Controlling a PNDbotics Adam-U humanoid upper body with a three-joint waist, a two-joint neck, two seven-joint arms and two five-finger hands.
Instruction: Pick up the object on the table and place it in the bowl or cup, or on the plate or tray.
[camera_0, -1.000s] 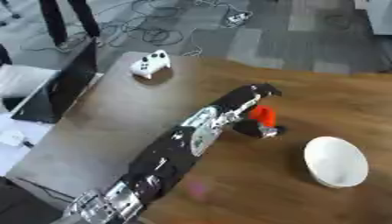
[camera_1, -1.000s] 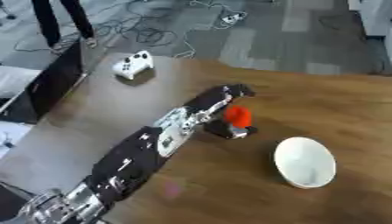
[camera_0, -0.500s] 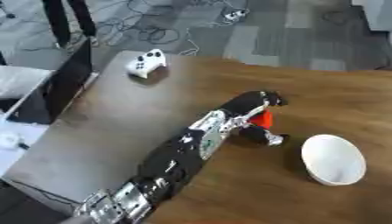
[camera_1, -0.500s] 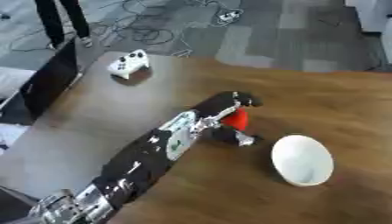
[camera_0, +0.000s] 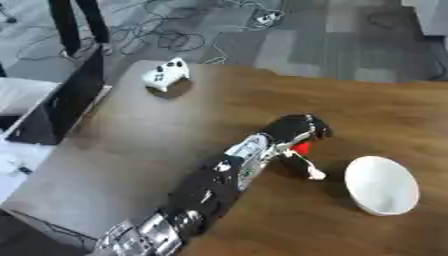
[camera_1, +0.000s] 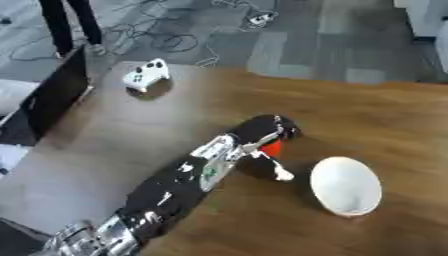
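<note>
The wooden tabletop (camera_0: 175, 125) is crossed by the left arm, which is stretched diagonally from the lower left corner toward the middle, with the left hand (camera_0: 297, 128) turned knuckles-up and its fingers curled down over a small red object (camera_0: 302, 147). The white bowl (camera_0: 381, 185) is seen just to the right of the hand, apart from it, and a white game controller (camera_0: 166, 75) lies well away near the far left edge. The red object is held at the hand's underside just above the tabletop, with a pale piece (camera_0: 314, 172) showing below it; whether that piece belongs to it cannot be told.
</note>
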